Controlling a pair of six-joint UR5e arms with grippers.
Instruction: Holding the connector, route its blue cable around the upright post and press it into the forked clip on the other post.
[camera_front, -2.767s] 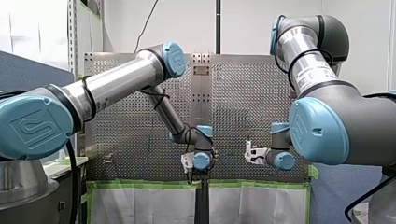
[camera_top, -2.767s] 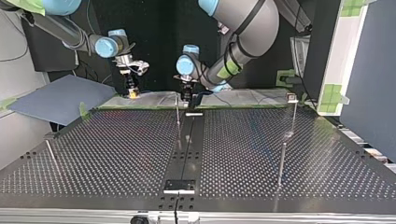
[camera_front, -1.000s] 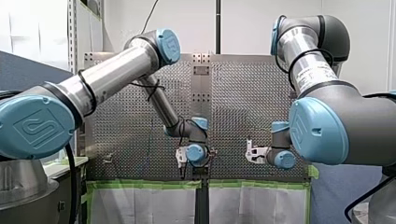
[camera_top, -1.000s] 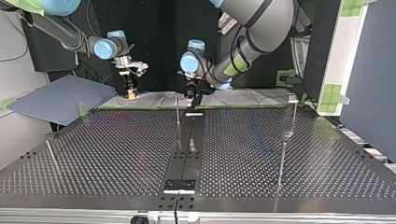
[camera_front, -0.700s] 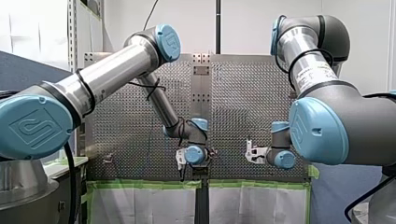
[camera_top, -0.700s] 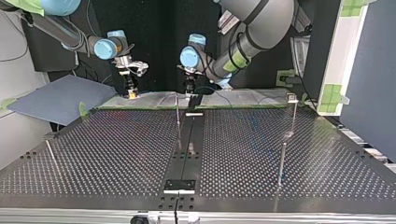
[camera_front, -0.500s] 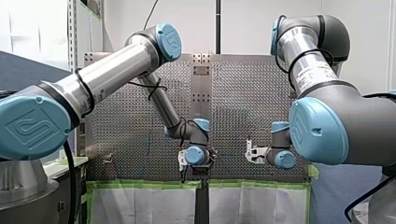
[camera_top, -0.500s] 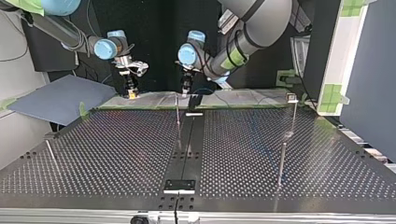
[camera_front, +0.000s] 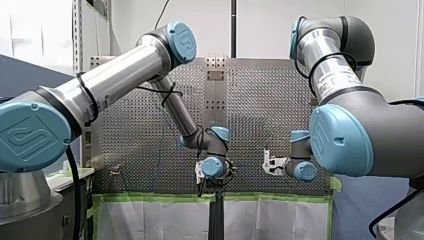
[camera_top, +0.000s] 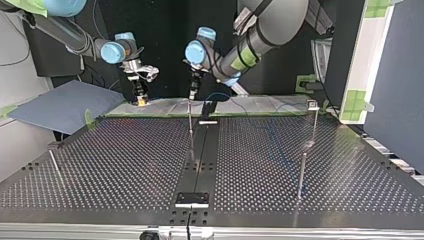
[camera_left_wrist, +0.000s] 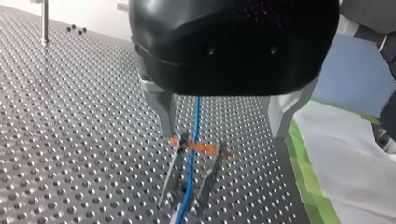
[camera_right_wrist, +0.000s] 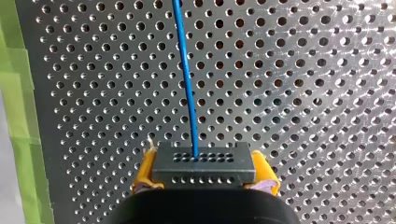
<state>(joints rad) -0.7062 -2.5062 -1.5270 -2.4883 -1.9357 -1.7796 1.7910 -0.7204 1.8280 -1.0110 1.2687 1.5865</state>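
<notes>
Presently the right hand (camera_right_wrist: 204, 173) is clamped on the black connector (camera_right_wrist: 204, 161), yellow pads (camera_right_wrist: 145, 173) squeezing its two sides, and the blue cable (camera_right_wrist: 187, 79) leaves the connector's face and runs straight ahead of that hand over the perforated desk (camera_right_wrist: 327, 93). Meanwhile the left hand (camera_left_wrist: 225, 136) is spread wide, metal fingers (camera_left_wrist: 161, 109) well apart; the cable passes untouched between them and on between two thin prongs (camera_left_wrist: 169, 179) just ahead of the fingertips, orange marks at their tips. Seen from across the desk, this hand hangs right above a slim upright post (camera_top: 190, 117).
</notes>
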